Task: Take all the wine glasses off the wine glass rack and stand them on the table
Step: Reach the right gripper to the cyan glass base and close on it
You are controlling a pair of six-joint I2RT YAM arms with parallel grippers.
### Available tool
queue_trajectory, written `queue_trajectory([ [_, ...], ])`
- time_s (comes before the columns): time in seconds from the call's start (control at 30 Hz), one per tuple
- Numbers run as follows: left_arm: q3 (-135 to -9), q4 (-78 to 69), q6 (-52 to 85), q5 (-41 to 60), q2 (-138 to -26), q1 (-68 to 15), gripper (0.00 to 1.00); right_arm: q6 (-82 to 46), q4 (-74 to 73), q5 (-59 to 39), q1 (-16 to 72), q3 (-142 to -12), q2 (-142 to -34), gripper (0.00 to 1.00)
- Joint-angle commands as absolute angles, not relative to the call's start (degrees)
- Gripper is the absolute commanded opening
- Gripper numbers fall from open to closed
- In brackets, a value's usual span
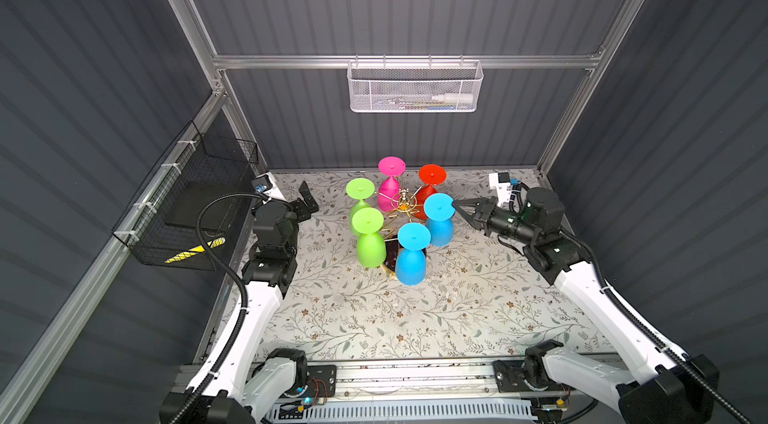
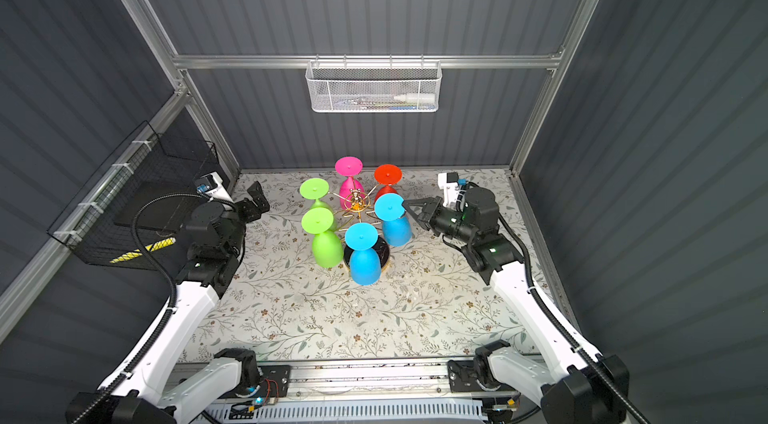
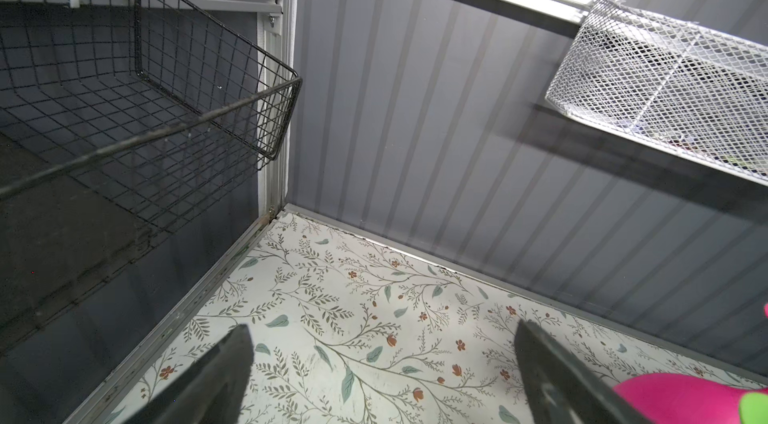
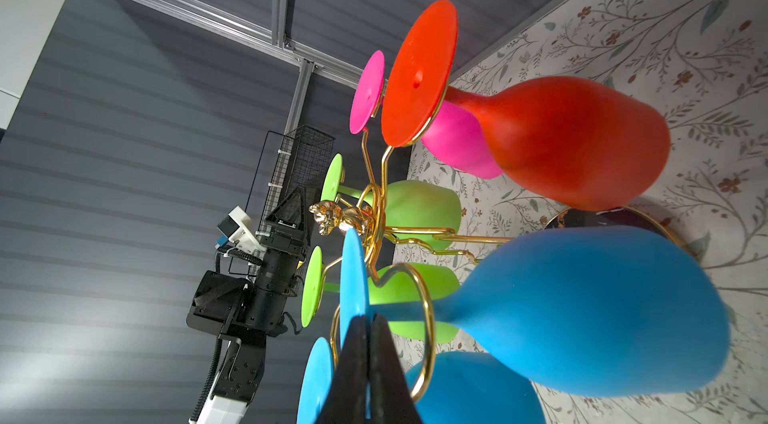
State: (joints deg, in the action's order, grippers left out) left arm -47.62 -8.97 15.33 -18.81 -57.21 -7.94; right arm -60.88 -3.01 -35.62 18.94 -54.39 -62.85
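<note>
The right gripper (image 1: pixel 456 207) is pinched closed on the foot of a blue wine glass (image 1: pixel 439 220) hanging on the wine glass rack (image 1: pixel 404 204).
In both top views the right arm reaches in level from the rack's 3 o'clock, wrist rolled on its side, fingertips clamping the foot's outer edge. The glass hangs bowl-down in a ring loop at the rack's 3 o'clock. The left gripper (image 1: pixel 309 202) sits at the rack's 9 o'clock, well apart, jaws wide and holding nothing. Print on items in the white mesh basket (image 1: pixel 413 87) is too small to read.
</note>
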Motion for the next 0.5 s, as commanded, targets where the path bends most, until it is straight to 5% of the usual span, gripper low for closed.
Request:
queue_trajectory([
  [0.0, -49.5, -8.7, 16.0, -18.7, -56.0, -7.9, 1.0, -60.9, -5.4, -35.4, 20.2, -56.9, -63.6, 0.0],
  [0.47, -49.2, -8.9, 16.6, -18.4, -56.0, -7.9, 1.0, -61.4, -3.9, -34.9, 22.8, -55.5, -62.5, 0.0],
])
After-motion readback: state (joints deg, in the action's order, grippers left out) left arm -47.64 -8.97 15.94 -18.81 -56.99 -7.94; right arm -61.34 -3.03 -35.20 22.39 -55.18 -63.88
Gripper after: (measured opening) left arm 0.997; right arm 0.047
